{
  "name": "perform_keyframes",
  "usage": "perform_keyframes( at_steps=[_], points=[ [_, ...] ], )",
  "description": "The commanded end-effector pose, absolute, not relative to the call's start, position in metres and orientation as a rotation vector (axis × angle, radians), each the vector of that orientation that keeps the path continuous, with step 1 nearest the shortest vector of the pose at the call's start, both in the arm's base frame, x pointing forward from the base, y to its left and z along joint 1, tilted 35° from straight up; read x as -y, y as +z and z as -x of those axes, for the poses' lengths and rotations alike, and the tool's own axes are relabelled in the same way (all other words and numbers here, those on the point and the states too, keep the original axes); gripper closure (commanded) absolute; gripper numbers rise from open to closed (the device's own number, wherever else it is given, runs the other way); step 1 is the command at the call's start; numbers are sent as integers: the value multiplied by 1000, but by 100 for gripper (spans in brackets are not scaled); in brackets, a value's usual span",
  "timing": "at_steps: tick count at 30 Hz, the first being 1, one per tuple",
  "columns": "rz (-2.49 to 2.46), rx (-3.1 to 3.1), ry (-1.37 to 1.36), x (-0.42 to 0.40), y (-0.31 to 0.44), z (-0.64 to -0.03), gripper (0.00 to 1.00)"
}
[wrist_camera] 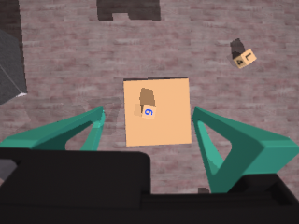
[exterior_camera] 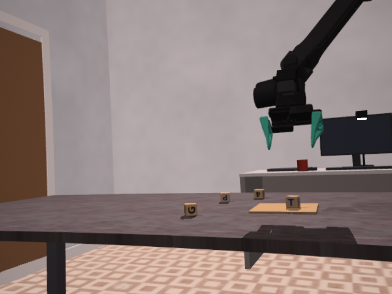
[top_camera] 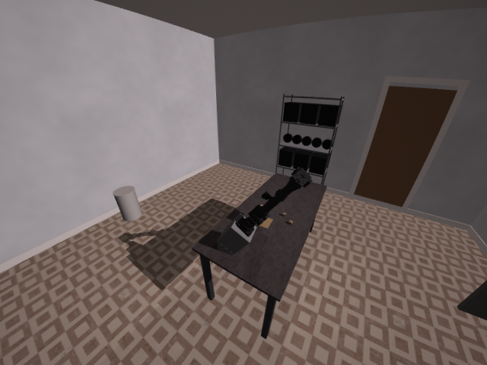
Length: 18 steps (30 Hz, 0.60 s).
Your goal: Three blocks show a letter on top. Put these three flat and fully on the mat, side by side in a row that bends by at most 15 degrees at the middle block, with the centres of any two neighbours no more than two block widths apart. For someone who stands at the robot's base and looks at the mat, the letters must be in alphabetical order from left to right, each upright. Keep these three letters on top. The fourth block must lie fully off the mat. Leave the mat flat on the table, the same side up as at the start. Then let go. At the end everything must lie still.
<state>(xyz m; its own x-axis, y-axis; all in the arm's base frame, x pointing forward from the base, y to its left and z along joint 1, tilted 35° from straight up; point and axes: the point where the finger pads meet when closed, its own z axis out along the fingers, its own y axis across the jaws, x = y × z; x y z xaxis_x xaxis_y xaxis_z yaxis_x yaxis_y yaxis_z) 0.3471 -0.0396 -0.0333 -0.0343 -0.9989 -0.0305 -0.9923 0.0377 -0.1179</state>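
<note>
Below our wide-open, unladen pincer (exterior_camera: 290, 148) (wrist_camera: 149, 111), the block with the blue numeral (exterior_camera: 293, 201) (wrist_camera: 149, 112) sits on the mat (exterior_camera: 266, 208) (wrist_camera: 163, 133); probably light and stiff, best pinched by opposite sides.

Dark table (top_camera: 271, 259) (exterior_camera: 126, 218) (wrist_camera: 70, 61), tan mat (top_camera: 265, 223) (exterior_camera: 267, 207) (wrist_camera: 163, 131), scattered blocks (top_camera: 291, 221) (exterior_camera: 190, 209) (wrist_camera: 245, 59)

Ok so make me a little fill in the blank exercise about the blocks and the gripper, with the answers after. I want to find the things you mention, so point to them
1. The block on the mat (exterior_camera: 263, 209) (wrist_camera: 173, 126) shows a blue ____ on its top.
2. The block (wrist_camera: 245, 58) off the mat in the wrist view shows the letter ____ on top.
3. The gripper (exterior_camera: 290, 147) (wrist_camera: 149, 111) has fingers coloured ____.
4. The mug-sized cylinder (exterior_camera: 302, 165) on the white-topped desk is ____.

Missing words: 6; L; green; red
</note>
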Motion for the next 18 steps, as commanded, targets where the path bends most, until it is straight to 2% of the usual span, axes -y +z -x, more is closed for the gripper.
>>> perform_keyframes(
  at_steps=[1, 11, 18],
  points=[
    [2115, -2152, -122, 37, -31, -364, 0],
    [2107, -2176, -101, 51, -24, -376, 0],
    [2105, -2173, -107, 93, 13, -458, 0]
  ],
)
